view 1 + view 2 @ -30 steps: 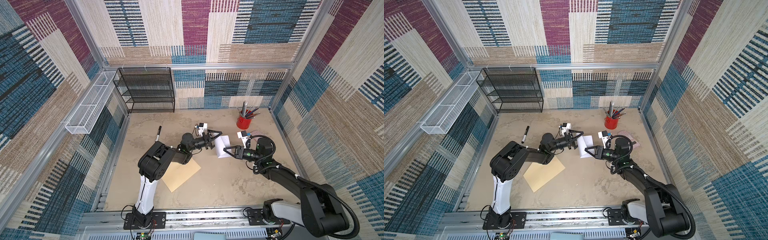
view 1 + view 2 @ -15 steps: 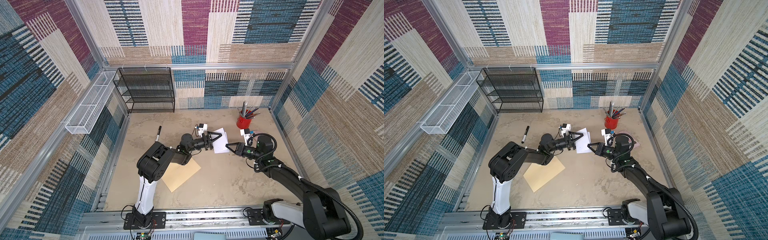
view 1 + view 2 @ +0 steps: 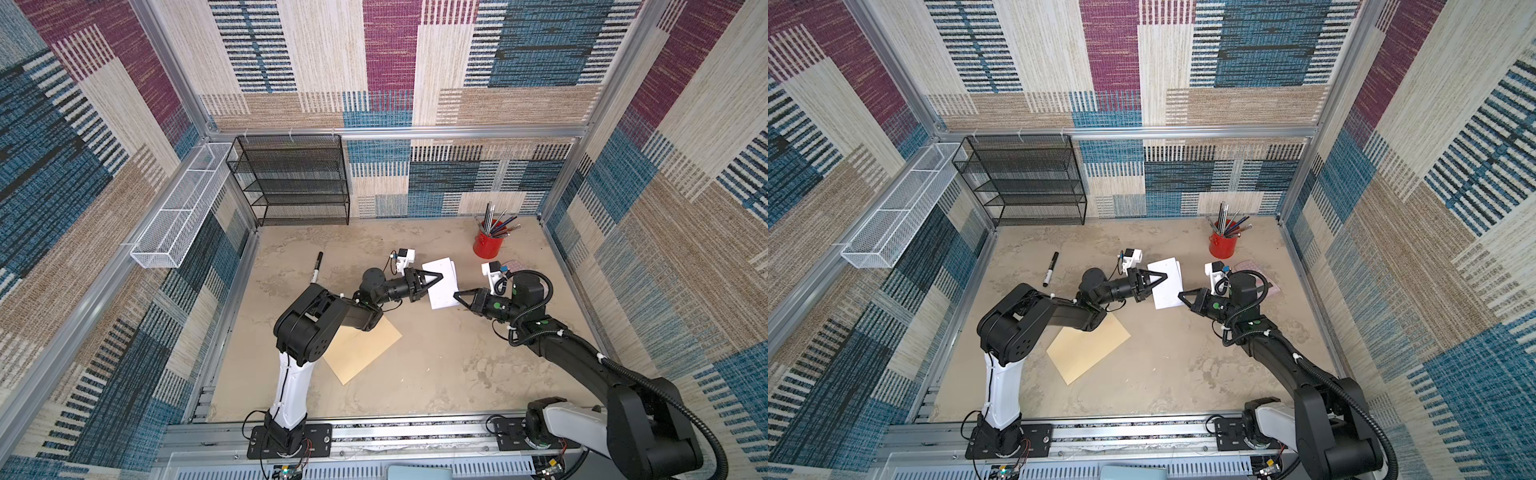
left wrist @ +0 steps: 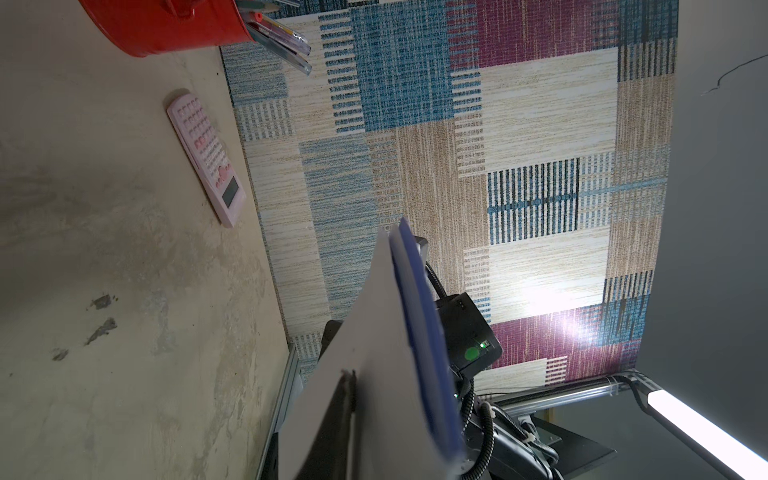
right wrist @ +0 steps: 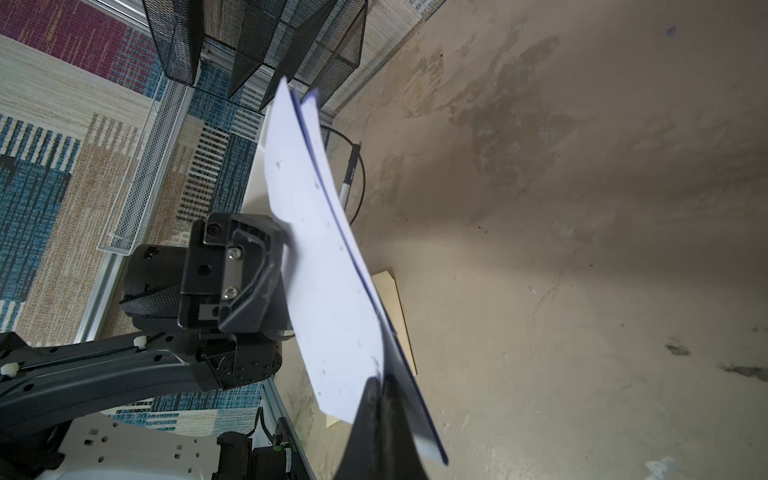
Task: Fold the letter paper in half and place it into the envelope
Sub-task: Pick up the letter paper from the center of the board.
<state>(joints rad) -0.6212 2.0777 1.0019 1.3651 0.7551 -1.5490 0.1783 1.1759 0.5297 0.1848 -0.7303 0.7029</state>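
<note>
letter paper (image 3: 444, 284) is folded, white back out, blue border showing between the halves. We hold it in the air over the table (image 3: 436, 374), well apart from the envelope (image 3: 365, 349) lying flat by the left arm. left gripper (image 3: 436, 277) is pinched on one edge and right gripper (image 3: 456, 295) is clamped on a near corner.

We judge the fold still needs pressing before insertion. That needs the paper carried over and the mouth open; we can't tell the flap state.

Count: one letter paper, one envelope, two grippers, one red pen cup (image 3: 490, 246), one marker (image 3: 316, 266), one pink calculator (image 4: 205, 158).
</note>
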